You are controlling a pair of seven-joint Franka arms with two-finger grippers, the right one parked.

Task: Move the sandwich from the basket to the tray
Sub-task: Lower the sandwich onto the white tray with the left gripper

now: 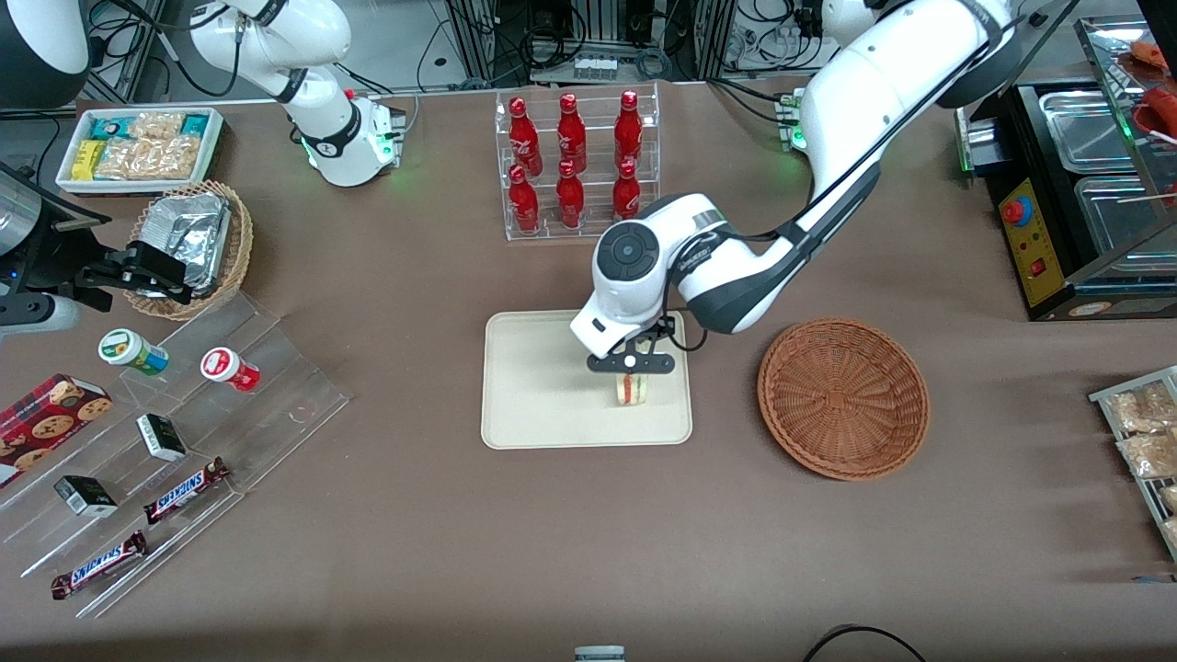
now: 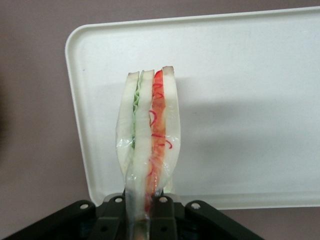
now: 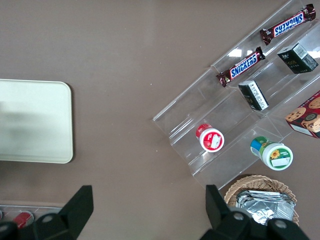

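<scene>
1. The sandwich [image 1: 632, 388] is upright over the tray [image 1: 533, 386], near the tray's corner closest to the basket [image 1: 843, 397] and the front camera; whether it touches the tray cannot be told.
2. The pincer [image 1: 631, 370] is clenched on the sandwich's top, gripping its clear wrapping [image 2: 142, 200].
3. The basket sits on the counter [image 1: 588, 552] beside the tray, toward the working arm's end.
4. A rack of red bottles [image 1: 575, 161] stands farther from the front camera.

From the front, the arm's wrist covers the top of the sandwich [image 1: 632, 390] and part of the tray [image 1: 524, 386] edge. Wrist camera crops the gripper [image 2: 142, 212] fingers and the tray's end.
</scene>
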